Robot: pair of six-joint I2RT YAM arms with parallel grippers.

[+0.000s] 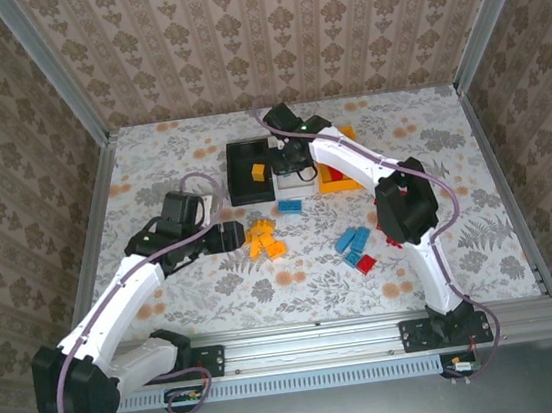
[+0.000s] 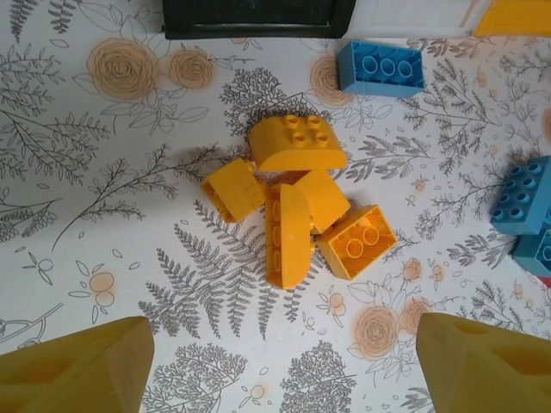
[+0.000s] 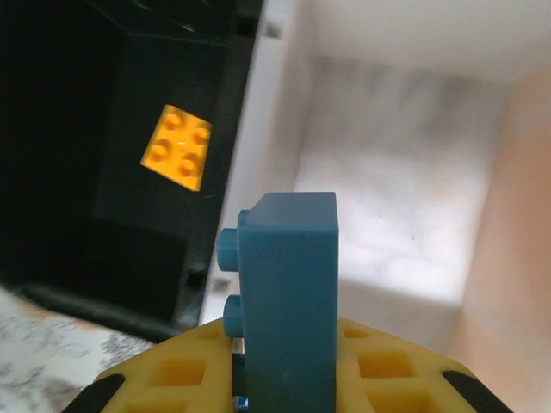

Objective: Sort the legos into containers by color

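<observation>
Above the row of bins at the far side of the worktop (image 1: 150, 162), a blue brick (image 3: 288, 284) is being held on edge by the right end effector (image 3: 284, 370), whose fingers are being kept closed tightly on its lower part. The brick is being hung over the white bin (image 3: 387, 215), close to the wall shared with the black bin (image 3: 86, 224), where one orange brick (image 3: 176, 146) is lying on the floor. The orange-yellow bin (image 3: 516, 224) is being glimpsed at the right edge. Nearer the arm bases, the left end effector (image 2: 284, 374) is being held wide open with nothing in it, pointed at a cluster of orange bricks (image 2: 293, 215) that are touching one another on the worktop. Loose blue bricks (image 1: 353, 242) and a red brick (image 1: 366, 264) are lying unsorted in front of the right arm. The step in hand is judged to be the drop of the blue brick. The next move calls for the right fingers being opened while clear of the dividing wall. The left end effector would then need lowering over an outer brick of the cluster, so that only one is being gripped.
</observation>
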